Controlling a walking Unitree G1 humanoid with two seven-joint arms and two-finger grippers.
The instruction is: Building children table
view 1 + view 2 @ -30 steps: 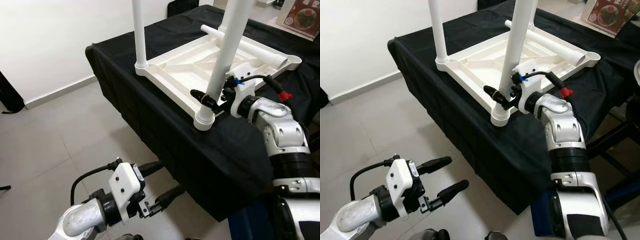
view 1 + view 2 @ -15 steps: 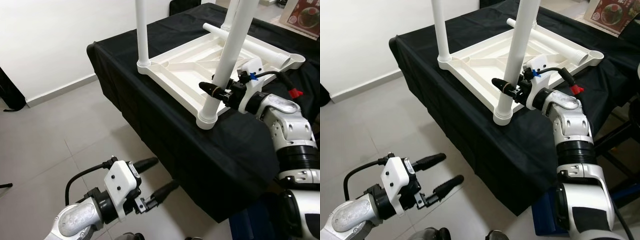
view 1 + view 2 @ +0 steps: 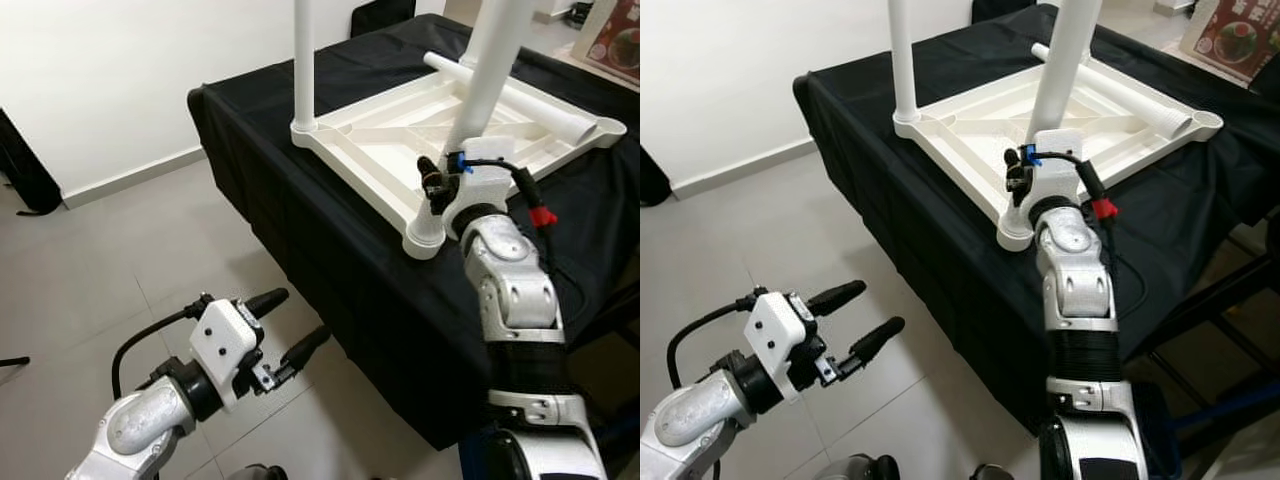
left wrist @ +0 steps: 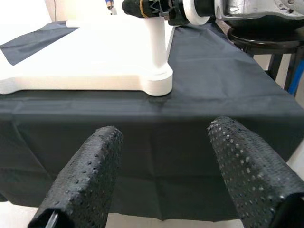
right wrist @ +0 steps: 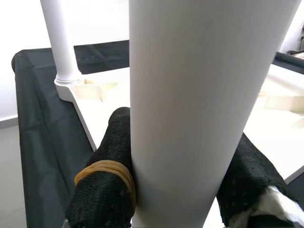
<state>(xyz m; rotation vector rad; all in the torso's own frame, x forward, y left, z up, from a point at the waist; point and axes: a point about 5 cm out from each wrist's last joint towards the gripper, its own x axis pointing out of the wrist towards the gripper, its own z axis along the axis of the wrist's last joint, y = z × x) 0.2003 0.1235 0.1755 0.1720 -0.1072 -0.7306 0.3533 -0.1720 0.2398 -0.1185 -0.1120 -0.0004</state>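
Change: right gripper [image 3: 432,186] has swung round the near leg [image 3: 484,90] since a second ago, its forearm now rising almost straight up from below; left gripper [image 3: 285,326] stays low.
Left gripper: hangs over the floor [image 3: 90,270], off the black table's [image 3: 330,240] near edge, fingers [image 4: 88,178] spread wide with nothing between them, pointing at the cloth's drop.
Room on the left: bare tile from the wall to the table's left edge.
Top: white tabletop [image 3: 385,150] lies upside down on the black cloth, its near corner socket just inside the table's near edge.
Far leg: [image 3: 303,60] stands upright in the top's left corner.
Near leg: upright in the near corner socket.
Right gripper: pinches the near leg low down, one finger [image 5: 107,175] on each side, just above the socket.
Loose leg: [image 3: 510,95] lies along the top's far side.
Right edge: dark cloth beyond the top's right corner.
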